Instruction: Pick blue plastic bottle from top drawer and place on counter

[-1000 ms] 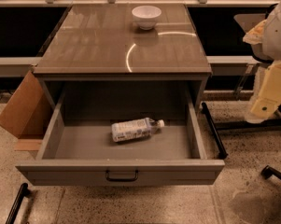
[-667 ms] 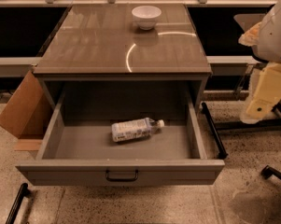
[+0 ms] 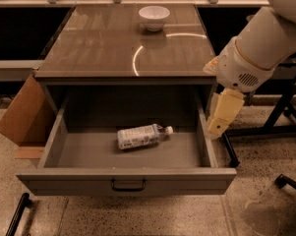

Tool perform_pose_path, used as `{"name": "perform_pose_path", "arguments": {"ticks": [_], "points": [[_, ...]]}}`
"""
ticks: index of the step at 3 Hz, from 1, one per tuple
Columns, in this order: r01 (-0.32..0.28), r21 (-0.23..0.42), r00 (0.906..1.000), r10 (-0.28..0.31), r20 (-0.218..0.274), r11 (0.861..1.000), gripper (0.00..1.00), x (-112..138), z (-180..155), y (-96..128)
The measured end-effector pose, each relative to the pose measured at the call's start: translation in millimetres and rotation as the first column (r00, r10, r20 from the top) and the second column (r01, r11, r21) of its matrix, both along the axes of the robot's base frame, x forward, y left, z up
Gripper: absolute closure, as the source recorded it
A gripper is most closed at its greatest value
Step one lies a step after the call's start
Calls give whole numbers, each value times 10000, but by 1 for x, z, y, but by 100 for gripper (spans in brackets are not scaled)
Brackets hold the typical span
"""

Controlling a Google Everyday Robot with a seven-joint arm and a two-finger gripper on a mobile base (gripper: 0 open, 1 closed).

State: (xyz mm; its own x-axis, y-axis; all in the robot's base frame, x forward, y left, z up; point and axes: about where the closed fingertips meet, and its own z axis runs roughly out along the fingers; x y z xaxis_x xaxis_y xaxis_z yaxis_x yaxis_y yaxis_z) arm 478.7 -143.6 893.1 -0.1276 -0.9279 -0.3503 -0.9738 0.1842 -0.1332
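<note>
My arm (image 3: 265,38) is glossy white and rounded, built of thick cylindrical segments, with a thin tan seam ringing the joint. The wrist housing (image 3: 238,68) carries a small patch of dark vent slots. Below it, my gripper (image 3: 219,124) is a blocky, pale cream-yellow piece, just above the right rim of the top drawer (image 3: 128,177).

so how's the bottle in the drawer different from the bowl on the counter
The blue plastic bottle lies on its side in the open top drawer; the white bowl sits upright on the counter. The bottle is long, labelled and capped; the bowl is round, plain and open-topped. Both are pale and untouched: the claw hangs outside the drawer, at the picture's right.
</note>
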Motion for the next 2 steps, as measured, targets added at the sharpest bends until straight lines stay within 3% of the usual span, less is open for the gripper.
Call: {"name": "perform_pose_path", "arguments": {"ticks": [2], "points": [[-134, 113, 9998, 135, -126, 9998, 0, 4, -10, 6]]}}
